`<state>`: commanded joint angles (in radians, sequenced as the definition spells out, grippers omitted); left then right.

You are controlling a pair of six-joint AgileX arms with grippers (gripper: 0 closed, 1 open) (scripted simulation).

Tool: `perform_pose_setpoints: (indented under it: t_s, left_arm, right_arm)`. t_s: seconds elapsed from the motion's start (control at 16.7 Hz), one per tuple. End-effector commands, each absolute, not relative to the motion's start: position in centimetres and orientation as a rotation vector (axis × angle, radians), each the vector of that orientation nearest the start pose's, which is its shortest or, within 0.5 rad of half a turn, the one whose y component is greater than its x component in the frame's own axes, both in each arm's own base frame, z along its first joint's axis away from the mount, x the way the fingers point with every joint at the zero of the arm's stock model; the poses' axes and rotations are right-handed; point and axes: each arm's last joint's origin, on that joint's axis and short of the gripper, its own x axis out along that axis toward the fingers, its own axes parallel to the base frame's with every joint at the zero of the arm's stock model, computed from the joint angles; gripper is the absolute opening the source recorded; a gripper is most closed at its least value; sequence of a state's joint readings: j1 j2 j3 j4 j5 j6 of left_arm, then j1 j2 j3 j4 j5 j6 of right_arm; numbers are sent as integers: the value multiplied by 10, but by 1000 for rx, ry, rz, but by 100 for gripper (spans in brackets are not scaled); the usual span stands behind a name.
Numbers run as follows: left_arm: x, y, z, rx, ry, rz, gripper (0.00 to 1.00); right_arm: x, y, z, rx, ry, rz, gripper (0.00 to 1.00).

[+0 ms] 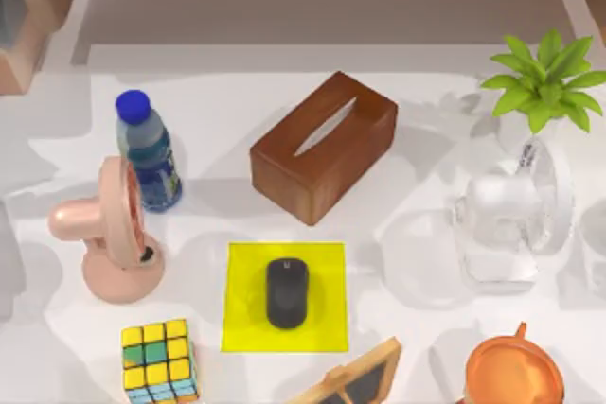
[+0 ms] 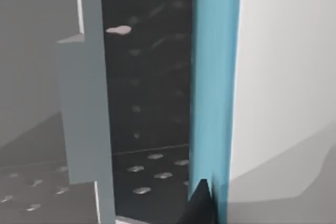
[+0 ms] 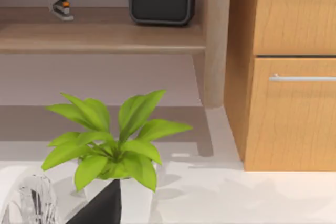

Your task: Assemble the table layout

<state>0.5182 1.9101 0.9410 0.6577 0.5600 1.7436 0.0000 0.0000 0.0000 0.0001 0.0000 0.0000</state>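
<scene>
Spread left to right on table [image 1: 237,92]: pink fan [image 1: 109,234], water bottle [image 1: 149,150], Rubik's cube [image 1: 159,359], mouse [image 1: 286,292] on yellow mat [image 1: 246,272], tissue box [image 1: 324,146], clear fan [image 1: 516,215], potted plant [image 1: 544,82]. Probably rigid, heavy, slick; no handhold. Both claws' grip: cannot tell.

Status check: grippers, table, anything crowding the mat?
Grippers: fingers not readable. Table crowded. Black mouse sits on yellow mat; tissue box beyond it, pink fan to its left.
</scene>
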Motion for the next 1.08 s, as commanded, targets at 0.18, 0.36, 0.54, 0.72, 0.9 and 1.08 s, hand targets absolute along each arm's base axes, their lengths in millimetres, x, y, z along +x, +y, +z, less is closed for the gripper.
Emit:
perform_pose_setpoints:
  t_s: [0.18,0.36,0.54,0.72,0.9,1.08]
  left_arm:
    - [347,180,150,1561,162,-246,0]
    - [348,182,152,1563,163,-239,0]
    - [361,181,152,1566,156,-236,0]
    - [375,180,147,1563,160,-242,0]
    - [377,179,146,1561,162,-246,0]
    - [377,179,146,1561,162,-246,15]
  right_arm:
    - [106,-1,160,0,0,0,100]
    - [106,-1,160,0,0,0,100]
    - [106,-1,160,0,0,0,100]
    - [106,-1,160,0,0,0,100]
    - [106,-1,160,0,0,0,100]
    - [106,-1,160,0,0,0,100]
